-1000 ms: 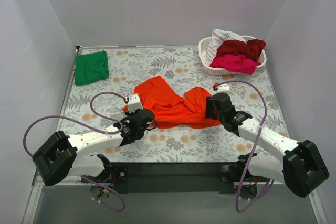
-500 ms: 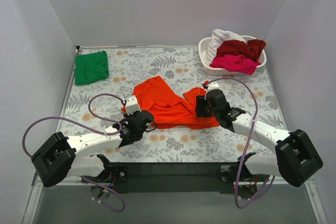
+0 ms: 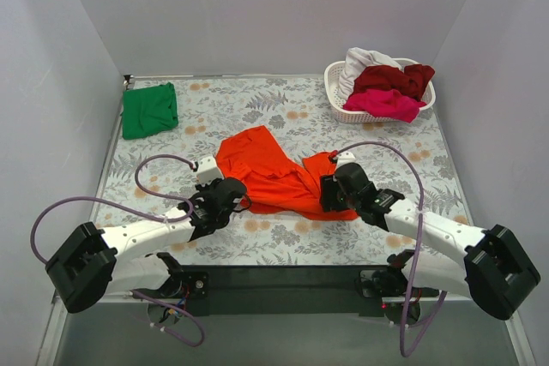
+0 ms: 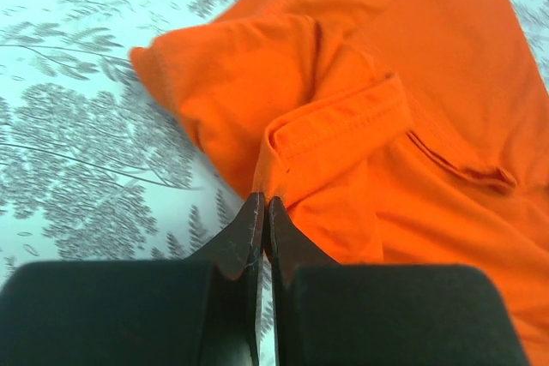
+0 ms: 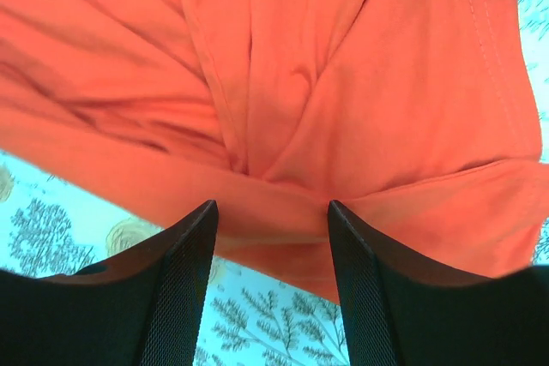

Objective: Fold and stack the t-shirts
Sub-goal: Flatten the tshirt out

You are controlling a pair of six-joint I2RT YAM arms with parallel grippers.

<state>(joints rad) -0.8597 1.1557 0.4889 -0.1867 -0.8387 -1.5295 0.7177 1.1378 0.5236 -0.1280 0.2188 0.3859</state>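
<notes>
A bright orange-red t-shirt [image 3: 274, 176] lies crumpled in the middle of the table. My left gripper [image 3: 238, 204] is at its left edge, shut on a fold of the shirt's hem [image 4: 283, 147]; its tips [image 4: 263, 203] pinch the cloth. My right gripper [image 3: 325, 195] is open over the shirt's right part, its fingers [image 5: 193, 237] straddling a ridge of orange cloth [image 5: 283, 126]. A folded green t-shirt [image 3: 149, 110] lies at the far left. Dark red [image 3: 393, 79], magenta pink [image 3: 383, 104] and white [image 3: 358, 63] shirts lie in the basket.
A white lattice basket [image 3: 343, 111] stands at the far right corner. The table wears a floral cloth [image 3: 292, 237]. Grey walls close in the left, back and right sides. Purple cables loop from both arms.
My right gripper has moved left and nearer, pushing the shirt's right part inward. My left gripper has shifted a little left with the hem. The shirt is more bunched.
</notes>
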